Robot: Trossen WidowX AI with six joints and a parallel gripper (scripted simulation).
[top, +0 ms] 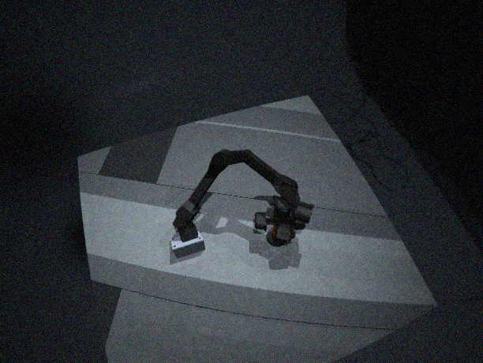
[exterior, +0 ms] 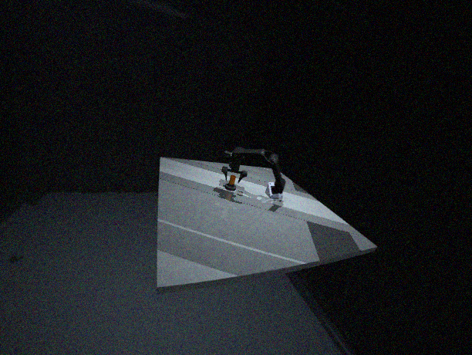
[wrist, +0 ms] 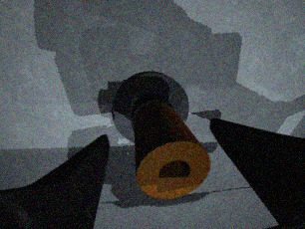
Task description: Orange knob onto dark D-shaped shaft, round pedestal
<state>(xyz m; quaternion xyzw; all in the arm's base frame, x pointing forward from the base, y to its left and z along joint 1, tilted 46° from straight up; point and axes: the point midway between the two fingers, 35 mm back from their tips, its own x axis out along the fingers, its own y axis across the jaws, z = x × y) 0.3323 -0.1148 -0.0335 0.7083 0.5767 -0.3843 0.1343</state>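
orange knob (exterior: 232, 180) (wrist: 171, 186) upright over the round pedestal (exterior: 230, 187) (wrist: 180, 97), the tool (exterior: 234, 177) (wrist: 160, 130) spread wide around it, untouching — release looks done, though whether it is fully seated i cannot tell — only backing away may remain.

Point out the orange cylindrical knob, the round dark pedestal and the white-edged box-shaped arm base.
Orange cylindrical knob (exterior: 232, 180) (wrist: 164, 124): exterior and wrist views, its side.
Round dark pedestal (exterior: 230, 188) (wrist: 178, 95): exterior and wrist views, its rim.
White-edged box-shaped arm base (top: 190, 249): top view, its dark side face.
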